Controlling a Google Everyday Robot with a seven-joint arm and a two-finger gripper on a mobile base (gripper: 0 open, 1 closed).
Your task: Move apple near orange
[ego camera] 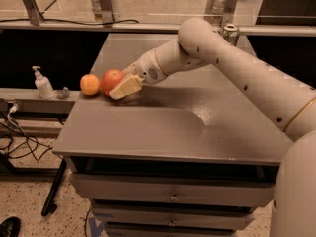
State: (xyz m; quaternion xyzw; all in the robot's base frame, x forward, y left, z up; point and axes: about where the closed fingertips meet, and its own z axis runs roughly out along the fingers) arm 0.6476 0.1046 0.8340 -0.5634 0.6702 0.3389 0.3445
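The red apple sits at the left edge of the grey cabinet top. It touches or nearly touches the smaller pale orange on its left. My gripper reaches in from the right and is partly open against the apple. One cream finger lies across the apple's front right side; the other finger is hidden behind the fruit. The white arm stretches back to the right of the view.
A soap pump bottle stands on the low ledge left of the cabinet. A metal can stands at the back right. Drawers sit under the cabinet top. Cables and a shoe lie on the floor at the left.
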